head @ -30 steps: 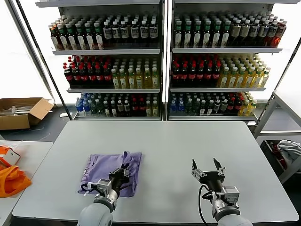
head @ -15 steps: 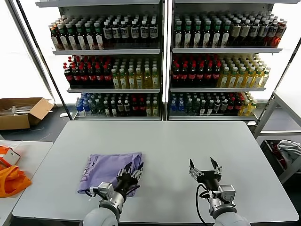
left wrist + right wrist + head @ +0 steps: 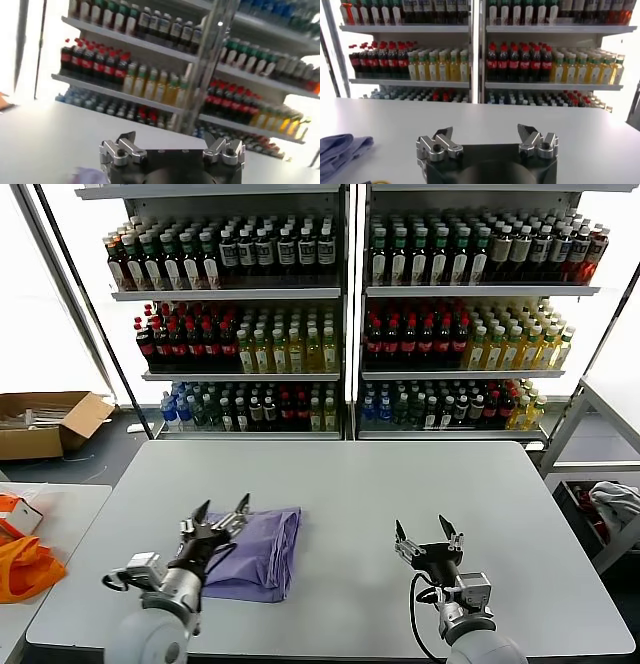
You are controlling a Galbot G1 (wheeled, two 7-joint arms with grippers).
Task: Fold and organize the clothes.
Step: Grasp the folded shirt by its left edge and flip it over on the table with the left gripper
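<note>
The left gripper [image 3: 221, 518] sits in front of the folded lavender T-shirt [image 3: 262, 546], covering its left part, so that edge can't be seen from the head view. In the left wrist view only a blurred sliver of purple [image 3: 89, 176] shows at the frame edge, probably the same shirt. The right wrist view cuts the shirt [image 3: 339, 150] off at the picture's side. Both wrist views crop the gripper bodies. The orange bag [image 3: 22, 567] runs off the head view's edge.

Plain lavender-purple T-shirt [image 3: 258, 552], pale grey table [image 3: 380, 494], orange bag [image 3: 22, 569]
</note>
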